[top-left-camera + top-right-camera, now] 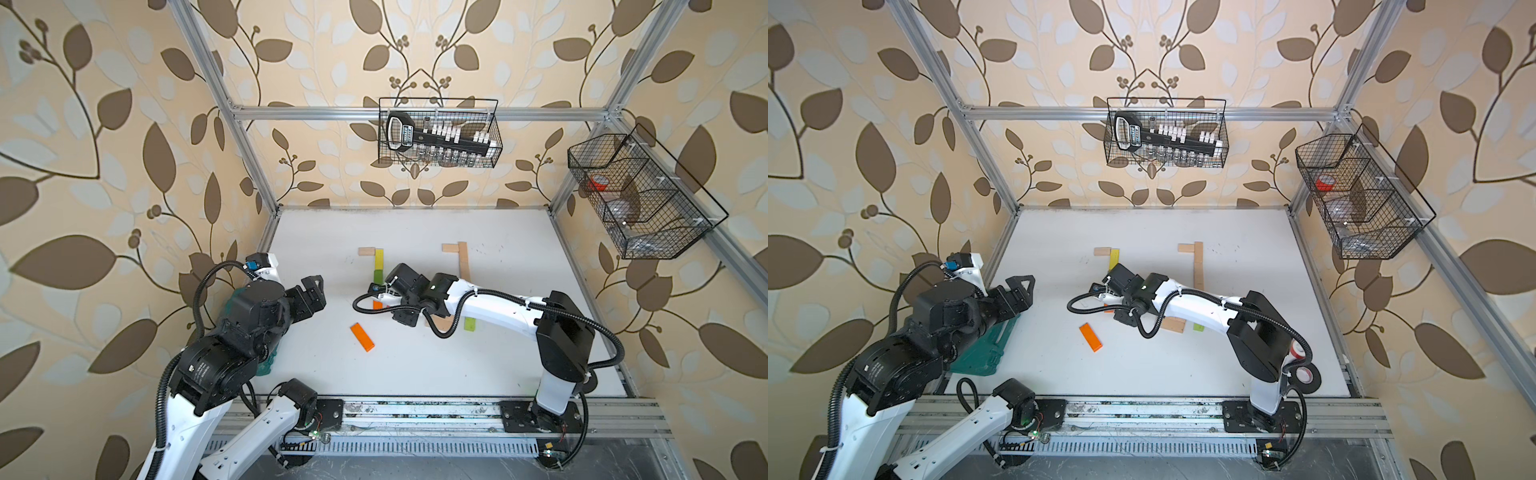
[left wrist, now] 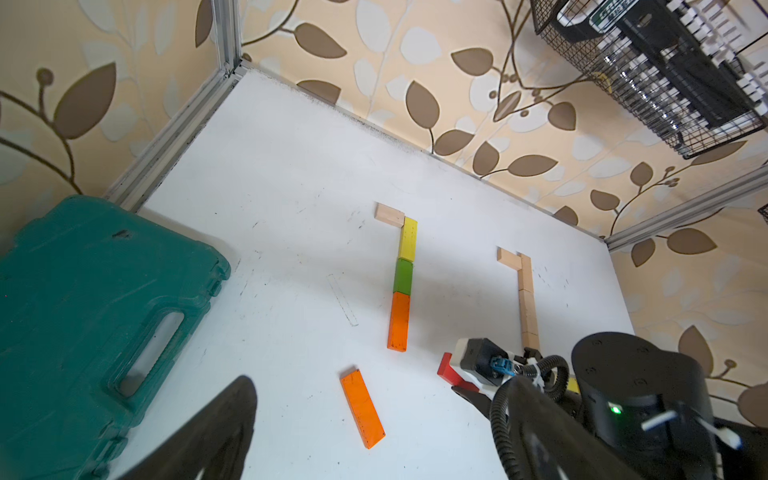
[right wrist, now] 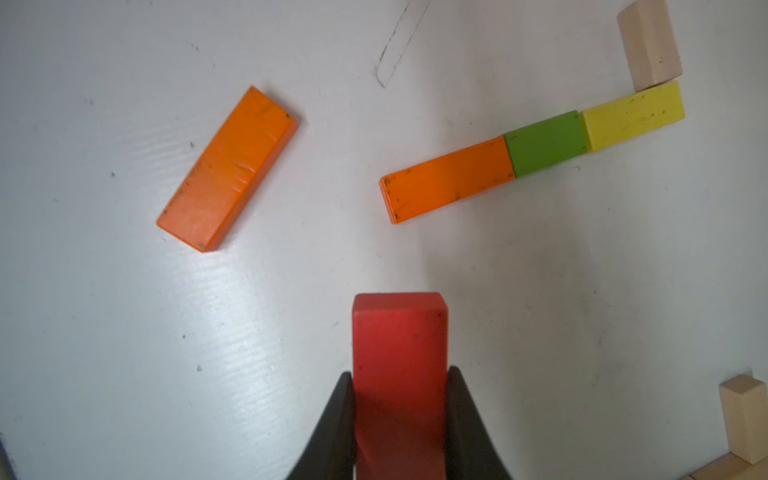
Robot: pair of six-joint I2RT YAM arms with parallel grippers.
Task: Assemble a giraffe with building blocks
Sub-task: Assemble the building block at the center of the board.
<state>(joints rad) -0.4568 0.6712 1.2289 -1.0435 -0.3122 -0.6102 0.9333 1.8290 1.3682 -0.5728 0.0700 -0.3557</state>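
While our left gripper [image 1: 318, 293] waits, jaws apart, in a top view, the left wrist shows the red block [image 2: 446, 370] near the coloured row [image 2: 402, 276]. The right wrist shows our right gripper [image 3: 400, 372] clamping it. Next, we judge, it needs aligning at that row's end.

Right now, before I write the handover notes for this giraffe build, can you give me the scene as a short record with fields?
Right gripper: shut on red block
Left gripper: open, empty, near green case
Coloured row: pale short block crosswise, then yellow block, green block, long orange block end to end
Pale row: plain wooden blocks in line, one crosswise at the far end
Loose orange block: flat on table, apart from both rows
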